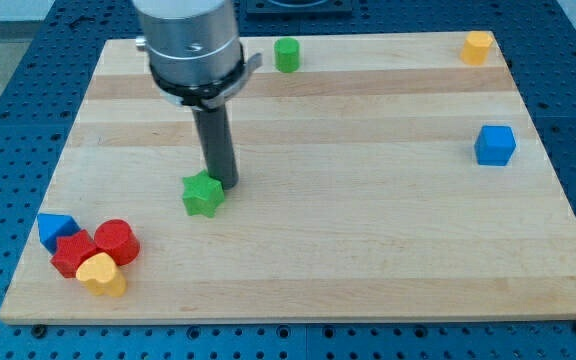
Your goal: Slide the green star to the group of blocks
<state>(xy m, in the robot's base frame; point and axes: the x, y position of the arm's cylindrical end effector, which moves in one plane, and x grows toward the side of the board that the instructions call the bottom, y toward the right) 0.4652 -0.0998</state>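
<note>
The green star [203, 194] lies left of the board's middle. My tip [224, 183] stands right at the star's upper right edge, touching or nearly touching it. The group of blocks sits at the view's bottom left: a blue triangular block [55, 229], a red block [72, 253], a red cylinder [116, 241] and a yellow heart-like block [102, 274], all packed together. The star is apart from the group, up and to its right.
A green cylinder-like block [286, 54] stands near the top edge. A yellow block [477, 46] sits at the top right corner. A blue cube [495, 145] is at the right. The wooden board [368, 240] ends in a blue perforated surround.
</note>
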